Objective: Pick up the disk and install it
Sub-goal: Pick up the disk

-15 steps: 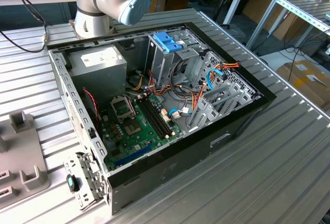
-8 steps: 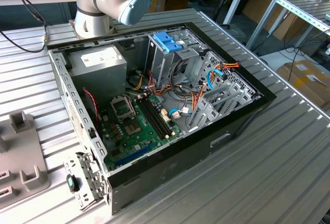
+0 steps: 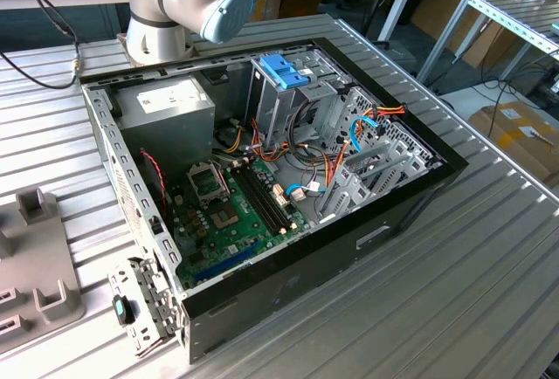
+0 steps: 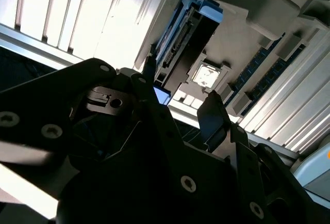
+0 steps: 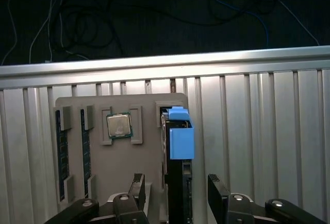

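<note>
"Blue plastic edges the disk (image 5: pixel 180 141), which stands on its narrow side in a slot of the grey tray (image 5: pixel 118 167), directly between the fingers of the pincer (image 5: pixel 176 190)."

"Does the pincer have it?"

"Not yet. In both wrist views the pincer is spread wide, with a clear gap between each finger and the flat faces of the disk. Nothing is held."

"So which step is this?"

"By the look of it, the pick-up, at the point of lining up over the disk. Installation is not begun. In the exterior view the computer case (image 3: pixel 262 178) lies open on the ribbed table (image 3: pixel 454 292), with a blue bracket (image 3: pixel 284 69) topping its metal cage."

"What does the next move call for?"

"A judgement only: the fingers need to sit level on both flat faces and close evenly, so the disk does not tip in its slot. Then a straight pull would take it clear of the slot walls. A processor chip (image 5: pixel 118 125) and two memory sticks (image 5: pixel 62 152) sit on the same tray, off to one side of the pincer, and a sideways drift would risk brushing them."
</note>
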Available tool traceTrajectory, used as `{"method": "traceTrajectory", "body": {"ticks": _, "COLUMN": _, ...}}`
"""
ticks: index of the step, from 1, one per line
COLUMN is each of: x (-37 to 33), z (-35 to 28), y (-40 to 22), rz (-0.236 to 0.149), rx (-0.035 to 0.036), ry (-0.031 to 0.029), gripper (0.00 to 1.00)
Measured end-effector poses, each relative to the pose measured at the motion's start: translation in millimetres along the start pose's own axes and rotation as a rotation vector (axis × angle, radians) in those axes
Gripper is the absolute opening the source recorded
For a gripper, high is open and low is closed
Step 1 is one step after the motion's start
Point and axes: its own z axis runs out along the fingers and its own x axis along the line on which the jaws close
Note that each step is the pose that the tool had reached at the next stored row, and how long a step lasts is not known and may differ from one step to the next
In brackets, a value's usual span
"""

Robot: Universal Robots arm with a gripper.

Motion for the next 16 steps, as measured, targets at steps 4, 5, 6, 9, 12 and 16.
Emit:
{"method": "traceTrajectory", "body": {"ticks": 4, "x": -0.1, "z": 6.7, "y": 0.2, "rz": 0.0, "rx": 0.0001, "ry": 0.0, "gripper": 0.6}}
{"method": "traceTrajectory", "body": {"ticks": 5, "x": -0.2, "z": 8.6, "y": 0.2, "rz": 0.0, "rx": 0.0, "ry": 0.0, "gripper": 0.6}}
{"method": "traceTrajectory", "body": {"ticks": 6, "x": -0.2, "z": 11.3, "y": 0.3, "rz": 0.0, "rx": 0.0001, "ry": 0.0, "gripper": 0.6}}
{"method": "traceTrajectory", "body": {"ticks": 9, "x": -0.4, "z": 18.5, "y": 0.5, "rz": 0.0, "rx": -0.0001, "ry": 0.0001, "gripper": 0.6}}
{"method": "traceTrajectory", "body": {"ticks": 12, "x": -0.5, "z": 26.3, "y": 0.7, "rz": 0.0, "rx": 0.0, "ry": 0.0001, "gripper": 0.6}}
{"method": "traceTrajectory", "body": {"ticks": 16, "x": -0.6, "z": 32.7, "y": 0.9, "rz": 0.0, "rx": -0.0002, "ry": 0.0001, "gripper": 0.6}}
